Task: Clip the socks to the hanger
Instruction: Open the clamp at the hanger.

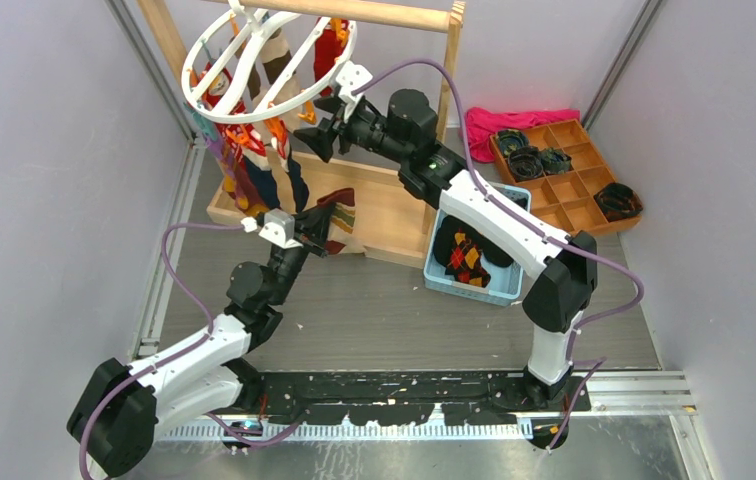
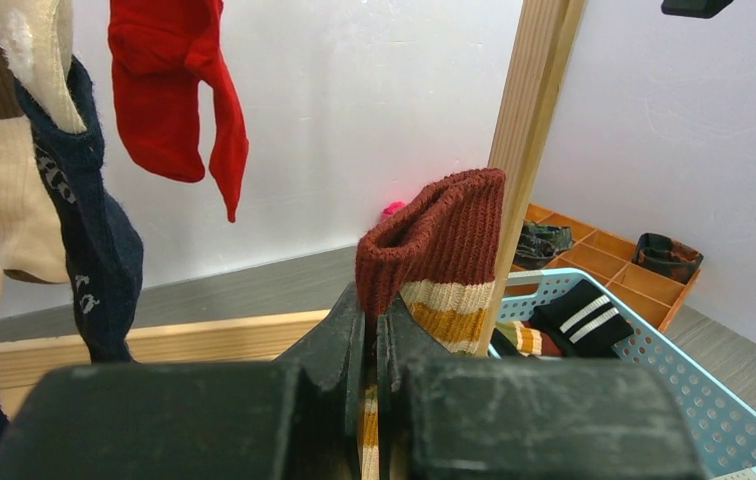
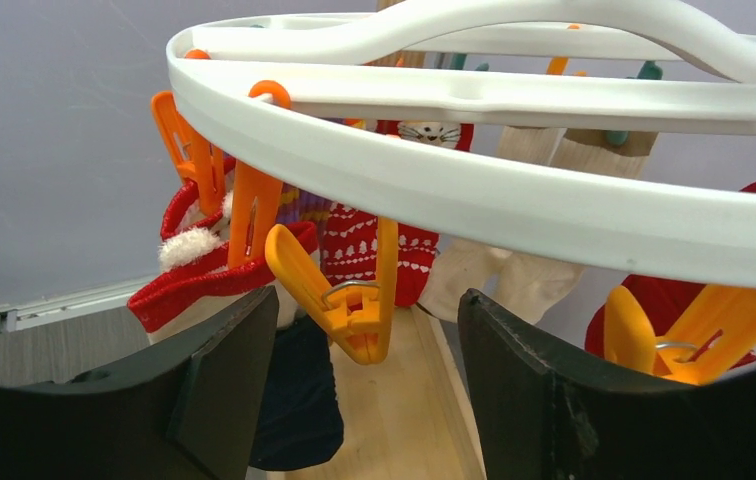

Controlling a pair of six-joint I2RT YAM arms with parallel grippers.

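A white round sock hanger (image 1: 254, 60) hangs from the wooden rack, with several socks clipped to it. My left gripper (image 1: 322, 228) is shut on a maroon sock with cream and orange stripes (image 2: 449, 260), held up below the hanger, its cuff standing above the jaws. My right gripper (image 1: 312, 128) is open beside the hanger's rim (image 3: 474, 190). An empty orange clip (image 3: 349, 300) hangs just beyond the gap between its fingers (image 3: 224, 380), touching neither. Red, white and navy socks hang behind that clip.
A blue basket (image 1: 476, 252) of loose socks stands right of the rack's wooden post (image 2: 534, 130). An orange divided tray (image 1: 564, 172) with dark rolled socks and a pink cloth (image 1: 514, 125) lie at the back right. The rack's wooden base (image 1: 374, 205) lies under the hanger.
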